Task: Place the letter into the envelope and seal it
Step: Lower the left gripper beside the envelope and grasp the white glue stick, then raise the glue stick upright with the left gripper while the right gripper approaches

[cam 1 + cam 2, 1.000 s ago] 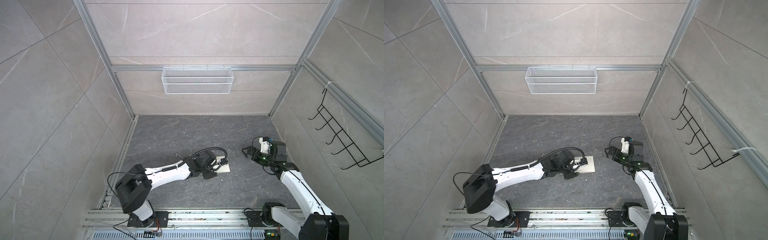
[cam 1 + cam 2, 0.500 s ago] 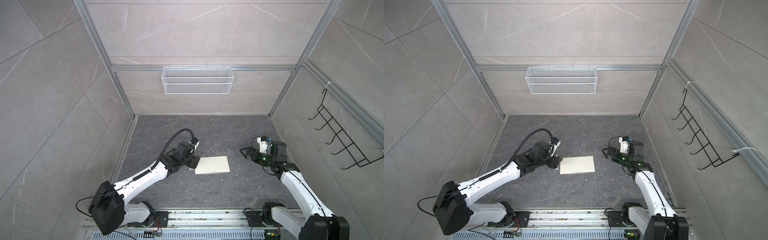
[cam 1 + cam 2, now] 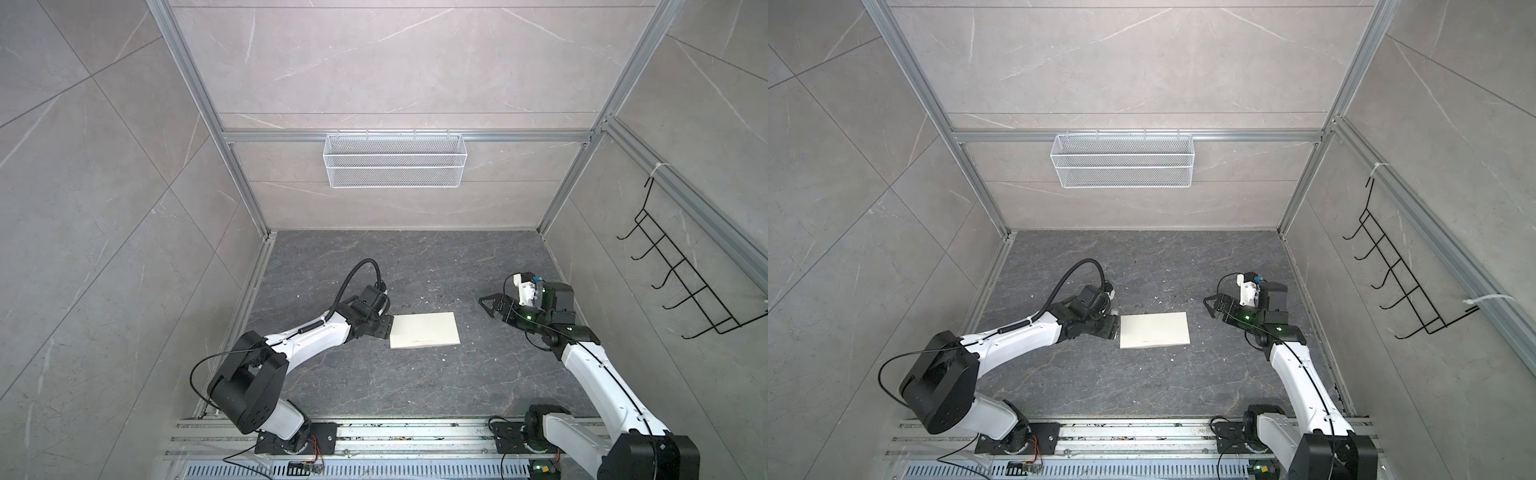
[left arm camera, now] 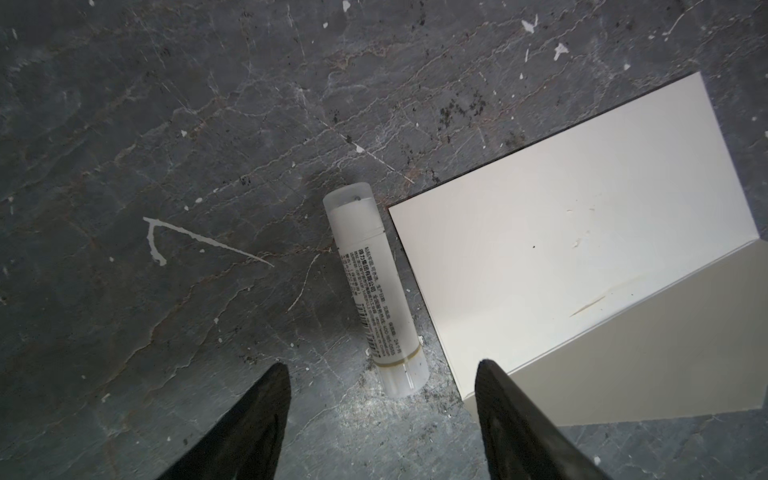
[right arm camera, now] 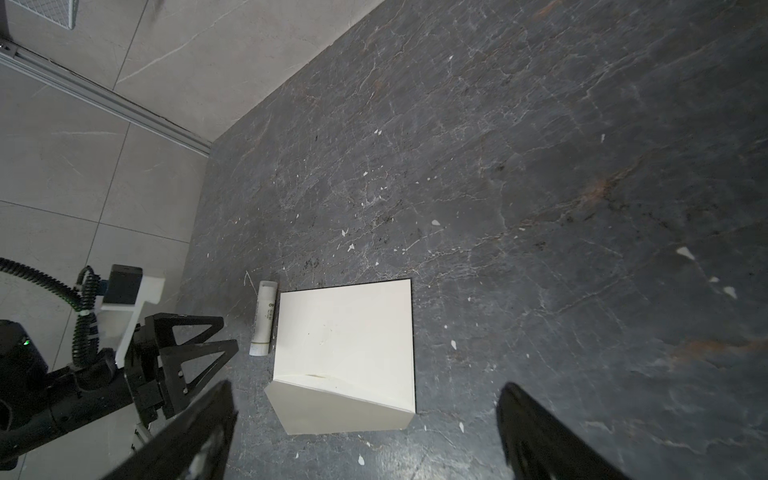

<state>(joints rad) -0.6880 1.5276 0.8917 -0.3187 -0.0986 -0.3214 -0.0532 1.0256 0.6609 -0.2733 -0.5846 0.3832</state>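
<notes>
Envelope: lies flat at lower centre in both top views, flap open. Letter is not in view.

Handling, in my judgement: thin, light, limp paper that is apt to slide on stone. It is best pinched at the flap's folded edge.

My left pincer stands open over the glue stick, which lies just beside the envelope. My right pincer is wide and empty.

Envelope lies flat mid-floor. Tube lies along its left edge, just beside it. L gripper just left of tube; R gripper well apart to right. Basket on back wall.
</notes>
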